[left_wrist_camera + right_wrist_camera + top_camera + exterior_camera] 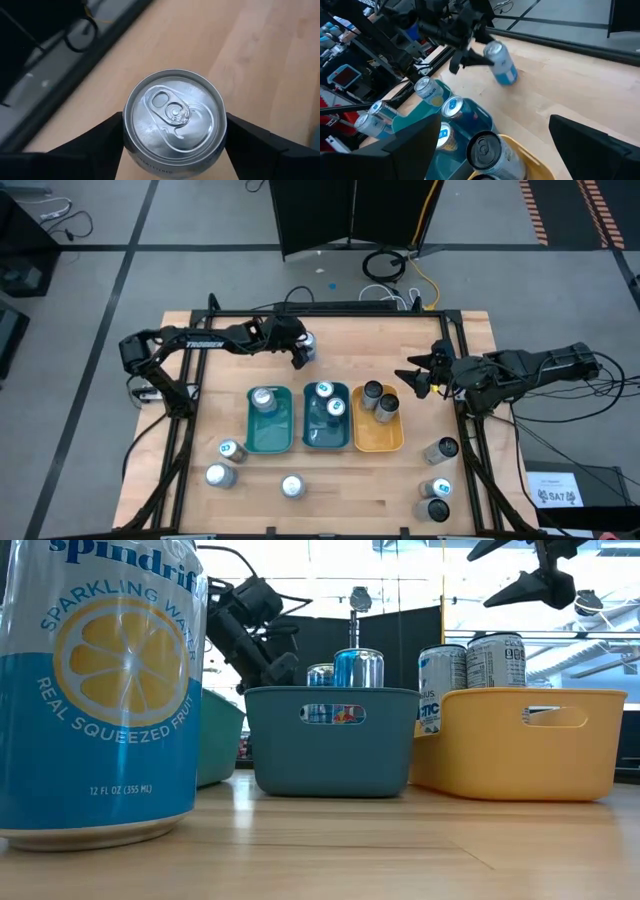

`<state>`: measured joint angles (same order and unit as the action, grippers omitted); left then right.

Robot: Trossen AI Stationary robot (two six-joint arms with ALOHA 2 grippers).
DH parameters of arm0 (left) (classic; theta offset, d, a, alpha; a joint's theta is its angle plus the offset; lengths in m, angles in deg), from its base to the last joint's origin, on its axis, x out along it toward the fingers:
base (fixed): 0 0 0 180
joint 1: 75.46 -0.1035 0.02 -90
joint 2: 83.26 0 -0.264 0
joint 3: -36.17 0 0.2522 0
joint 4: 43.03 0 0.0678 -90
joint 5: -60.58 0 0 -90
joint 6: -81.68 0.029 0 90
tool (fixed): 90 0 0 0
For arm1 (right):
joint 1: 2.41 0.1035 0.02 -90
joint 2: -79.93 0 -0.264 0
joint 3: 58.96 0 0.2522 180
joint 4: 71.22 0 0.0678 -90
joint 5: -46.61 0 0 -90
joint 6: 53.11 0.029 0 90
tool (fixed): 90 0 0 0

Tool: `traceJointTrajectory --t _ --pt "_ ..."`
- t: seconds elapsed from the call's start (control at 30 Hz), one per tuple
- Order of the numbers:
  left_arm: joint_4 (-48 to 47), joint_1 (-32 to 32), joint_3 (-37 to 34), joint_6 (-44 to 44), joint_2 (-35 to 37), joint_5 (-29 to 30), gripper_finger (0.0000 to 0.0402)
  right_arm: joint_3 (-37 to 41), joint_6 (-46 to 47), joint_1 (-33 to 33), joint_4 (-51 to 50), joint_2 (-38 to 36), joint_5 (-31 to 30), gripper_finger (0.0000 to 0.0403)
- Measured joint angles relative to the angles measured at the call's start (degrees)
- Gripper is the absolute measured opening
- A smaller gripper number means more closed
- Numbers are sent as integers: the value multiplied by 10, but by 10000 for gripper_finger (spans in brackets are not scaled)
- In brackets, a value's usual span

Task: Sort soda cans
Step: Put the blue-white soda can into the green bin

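The left gripper (303, 352) straddles 1 upright can (174, 117) on the far counter (350, 340), fingers beside its walls, contact unclear. Thin, slick and dentable, likely light; grip mid-body gently. The right gripper (415, 378) hovers spread near the orange tray (378, 442).

soda cans (372, 392) | silver, upright | five in trays, seven on table

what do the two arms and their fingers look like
Both arms are black and jointed, with dark cables trailing off them. The left arm carries white TROSSEN lettering along one link. The left gripper and right gripper each end in two flat, wedge-shaped matte black fingers, broad at the base and narrowing toward the tip.
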<state>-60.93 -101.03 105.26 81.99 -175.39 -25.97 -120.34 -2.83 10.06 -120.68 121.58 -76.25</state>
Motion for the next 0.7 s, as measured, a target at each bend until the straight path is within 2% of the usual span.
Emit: traceJointTrajectory --t 0.13,0.27,0.5,0.7 --pt "2 1 0 -3 45 20 297 0 0 0 9 0 4 364" --pt "-25 -2 0 -46 119 22 297 0 -3 0 13 0 14 364" --pt "-158 0 1 -121 262 52 297 0 -4 0 13 0 17 364" --pt "-247 37 1 -176 348 53 297 0 -15 0 12 0 18 364"
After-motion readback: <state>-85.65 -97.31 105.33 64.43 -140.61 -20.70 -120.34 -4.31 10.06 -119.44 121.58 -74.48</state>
